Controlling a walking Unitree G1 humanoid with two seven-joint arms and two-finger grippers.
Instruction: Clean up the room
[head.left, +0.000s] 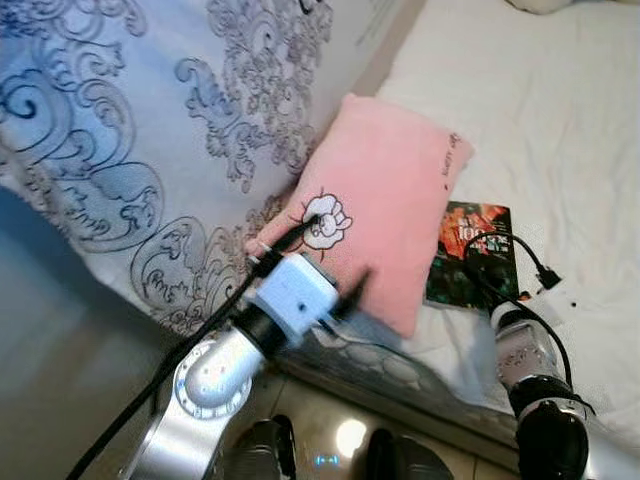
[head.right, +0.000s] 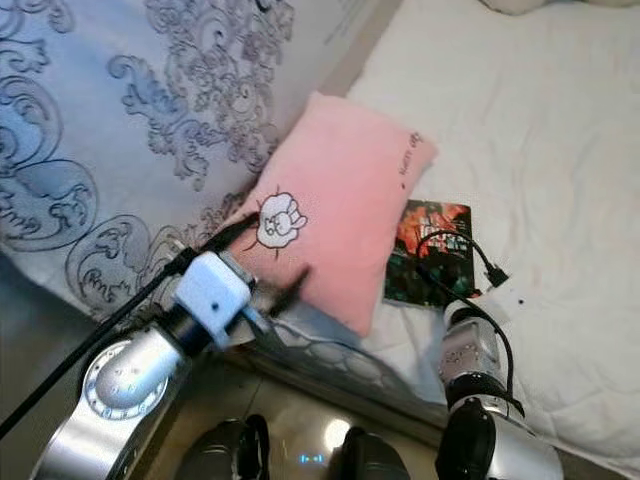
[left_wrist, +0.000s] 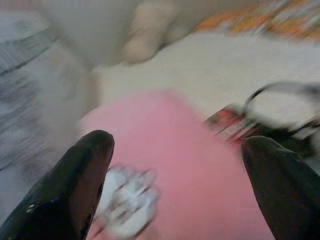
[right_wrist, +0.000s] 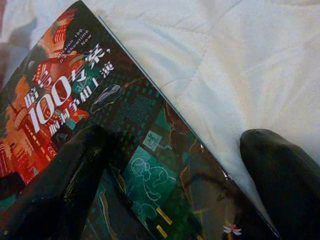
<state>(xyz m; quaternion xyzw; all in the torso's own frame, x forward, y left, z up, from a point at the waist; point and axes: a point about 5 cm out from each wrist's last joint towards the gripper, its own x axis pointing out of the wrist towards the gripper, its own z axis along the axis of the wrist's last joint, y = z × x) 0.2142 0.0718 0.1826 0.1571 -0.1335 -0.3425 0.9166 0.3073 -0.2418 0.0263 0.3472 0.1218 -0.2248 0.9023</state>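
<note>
the soft pink rectangular pillow, mid-frame on the white quilted bed, lies just ahead of the open left end effector; the open right end effector hovers over the dark glossy magazine.

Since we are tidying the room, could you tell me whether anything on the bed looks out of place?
A pink pillow lies askew across the white bed, overlapping the patterned quilt. A book lies loose beside it, partly tucked under its edge.
</note>
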